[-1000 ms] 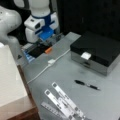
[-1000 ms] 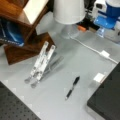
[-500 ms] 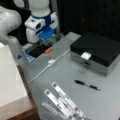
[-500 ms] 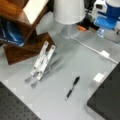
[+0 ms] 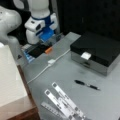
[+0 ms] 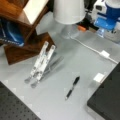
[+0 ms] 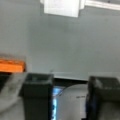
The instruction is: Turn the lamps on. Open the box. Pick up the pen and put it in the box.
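Black-lidded box sits shut on the grey table; the pen lies at its 6 o'clock, apart. At 10 o'clock, the gripper hovers partly closed, empty, near an orange switch.

In a front view the box is cut off at the four o'clock corner, only part of its black lid showing. The white bars run out past the six o'clock edge. In the wrist view the gripper shows only blurred dark fingers clipped at six o'clock.
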